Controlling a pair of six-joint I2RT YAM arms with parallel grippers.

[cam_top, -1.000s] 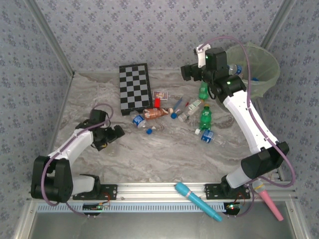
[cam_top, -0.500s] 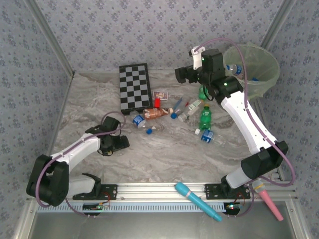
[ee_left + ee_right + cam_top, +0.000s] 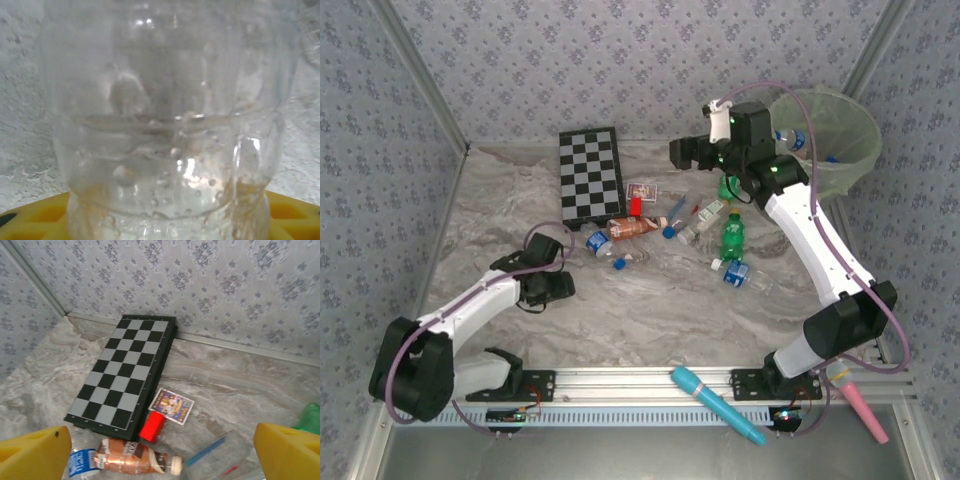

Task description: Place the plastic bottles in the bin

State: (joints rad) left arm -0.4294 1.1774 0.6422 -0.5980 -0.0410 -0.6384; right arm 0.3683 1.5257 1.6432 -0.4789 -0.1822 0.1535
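Clear bottle (image 3: 170, 125): between the left gripper's (image 3: 552, 287) jaws, filling the gap.
Handling: probably light, thin-walled and slick, wet inside; it would likely dent under a hard squeeze, so grip across the ribbed body.
Left jaws: flank the bottle; cannot tell whether they press on it.
Right gripper (image 3: 160, 442): jaws wide apart and empty.
Brownish bottle (image 3: 132, 457): on the worktop, well below the right jaws.
Green bottle (image 3: 732, 235): on the worktop (image 3: 650, 310), beneath the right arm.
Bin (image 3: 865, 115): behind the right jaws.
Hidden: the clear bottle's cap and both ends are cut off.
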